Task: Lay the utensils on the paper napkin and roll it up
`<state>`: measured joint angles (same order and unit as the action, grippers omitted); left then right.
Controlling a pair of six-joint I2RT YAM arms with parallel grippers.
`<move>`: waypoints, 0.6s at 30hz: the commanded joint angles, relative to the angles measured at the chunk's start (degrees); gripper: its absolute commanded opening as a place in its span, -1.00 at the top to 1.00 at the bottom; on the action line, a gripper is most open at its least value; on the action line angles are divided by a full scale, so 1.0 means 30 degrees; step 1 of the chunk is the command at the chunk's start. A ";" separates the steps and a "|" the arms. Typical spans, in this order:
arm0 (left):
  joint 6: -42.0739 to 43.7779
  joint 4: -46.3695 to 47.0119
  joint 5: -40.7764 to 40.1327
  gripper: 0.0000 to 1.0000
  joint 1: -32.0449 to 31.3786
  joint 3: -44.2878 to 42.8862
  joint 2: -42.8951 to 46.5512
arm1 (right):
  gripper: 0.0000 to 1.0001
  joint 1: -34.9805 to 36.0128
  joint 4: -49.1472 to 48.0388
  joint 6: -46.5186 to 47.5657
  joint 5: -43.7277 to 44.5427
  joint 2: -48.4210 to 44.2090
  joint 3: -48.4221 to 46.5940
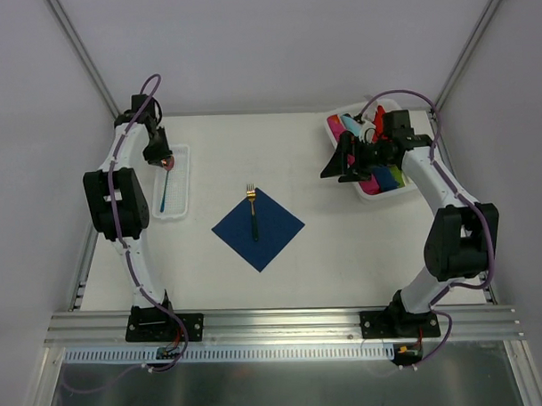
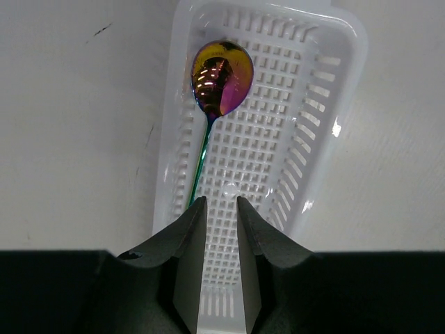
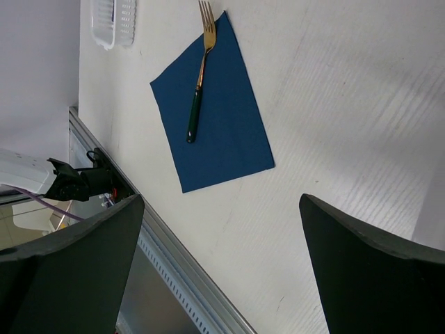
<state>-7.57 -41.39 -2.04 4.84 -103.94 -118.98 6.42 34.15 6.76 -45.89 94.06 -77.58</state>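
Left fingers, narrowly apart, hang over the spoon in the tray; right fingers spread wide; fork on napkin.

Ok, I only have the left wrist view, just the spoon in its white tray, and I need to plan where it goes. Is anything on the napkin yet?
Observer: Yes, a fork lies on the dark blue napkin, with its tines past the far corner.
Operator: Where is the napkin from my tray?
Observer: In the top view it lies mid-table, to the right of the tray and nearer the arm bases.
Operator: Is the right arm in the way?
Observer: It doesn't look so. The right gripper hangs open at the far right, by a bin of coloured plastic items, apart from the napkin.
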 commanded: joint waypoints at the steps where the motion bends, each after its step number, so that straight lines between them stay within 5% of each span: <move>1: 0.0796 -0.0414 -0.0783 0.53 -0.0032 -0.1415 -0.0883 | -0.98 -0.0321 0.0306 0.0382 -0.0378 0.0285 -0.0800; 18: 0.0474 -0.0384 -0.1340 0.44 -0.0032 -0.2150 -0.3464 | -0.98 -0.0820 0.0803 0.0265 -0.0641 0.1781 -0.2030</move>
<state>-6.39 -41.50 -4.97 4.86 -108.27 -128.60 4.56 35.33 6.76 -45.95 99.22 -81.10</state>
